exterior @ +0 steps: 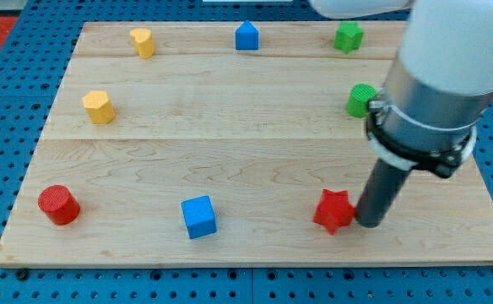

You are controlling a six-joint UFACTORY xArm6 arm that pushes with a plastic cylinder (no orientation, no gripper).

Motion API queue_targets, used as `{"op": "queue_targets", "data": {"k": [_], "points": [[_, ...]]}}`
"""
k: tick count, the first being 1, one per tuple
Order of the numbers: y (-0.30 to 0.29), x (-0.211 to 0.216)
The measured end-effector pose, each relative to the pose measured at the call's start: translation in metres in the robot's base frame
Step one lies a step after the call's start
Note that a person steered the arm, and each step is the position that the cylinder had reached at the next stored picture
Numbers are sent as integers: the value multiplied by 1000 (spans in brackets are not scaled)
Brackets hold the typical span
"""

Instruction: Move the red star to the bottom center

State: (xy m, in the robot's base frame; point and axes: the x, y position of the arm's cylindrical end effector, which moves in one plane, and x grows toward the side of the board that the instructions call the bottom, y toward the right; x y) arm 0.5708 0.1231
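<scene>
The red star (333,211) lies on the wooden board (246,152) near the view's bottom edge, right of centre. My tip (369,222) sits right beside the star on its right side, touching or nearly touching it. The dark rod rises from there to the grey and white arm body at the view's upper right, which hides part of the board.
A blue cube (199,216) lies left of the star; a red cylinder (58,204) at bottom left. Two yellow blocks (98,106) (143,41) are at the left and top left. A blue block (246,36), a green block (348,36) and a green cylinder (361,100) lie along the top and right.
</scene>
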Motion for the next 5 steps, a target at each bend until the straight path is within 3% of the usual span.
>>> {"op": "queue_targets", "data": {"k": [3,5], "points": [[-70,-1],[-70,-3]]}}
